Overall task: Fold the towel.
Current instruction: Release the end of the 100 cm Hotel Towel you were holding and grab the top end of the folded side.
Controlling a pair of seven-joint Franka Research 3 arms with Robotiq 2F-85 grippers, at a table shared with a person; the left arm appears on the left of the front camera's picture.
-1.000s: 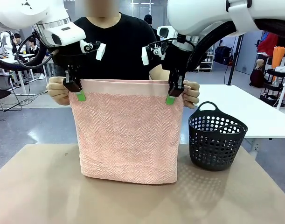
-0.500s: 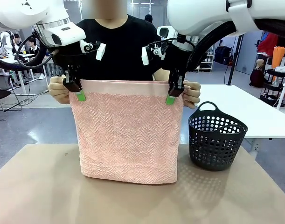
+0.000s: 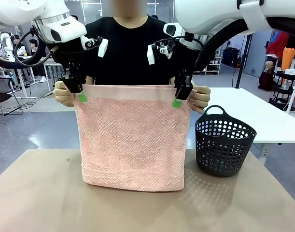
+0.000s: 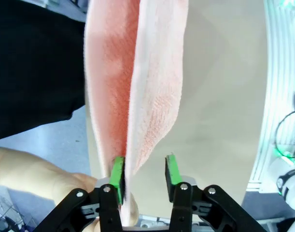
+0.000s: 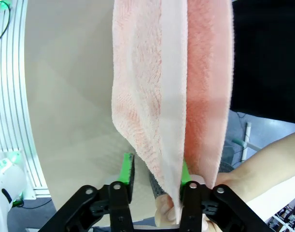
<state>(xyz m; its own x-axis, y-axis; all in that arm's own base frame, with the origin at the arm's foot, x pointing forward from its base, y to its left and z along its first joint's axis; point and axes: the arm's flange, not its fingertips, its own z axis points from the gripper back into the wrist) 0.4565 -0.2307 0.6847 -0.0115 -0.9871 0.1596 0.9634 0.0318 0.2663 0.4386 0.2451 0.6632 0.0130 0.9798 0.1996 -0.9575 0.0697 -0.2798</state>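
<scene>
Hanging towel (image 3: 133, 140) overlaps tan table (image 3: 41, 203) and grey floor (image 3: 36, 130).

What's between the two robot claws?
In the front view, the towel's pale hem band runs from the left gripper to the right gripper.

Your worktop (image 3: 41, 193) is a plain tan surface. Below the right hand (image 3: 177, 102), out to its outer side, a dark perforated basket (image 3: 223, 145) stands upright on the worktop near its far edge. Below the left hand (image 3: 82, 97), slightly outward, a small dark speck (image 3: 67, 159) marks the surface. Between the two hands the towel's (image 3: 133, 140) lower edge hangs down to the worktop; you cannot tell whether it touches.
</scene>
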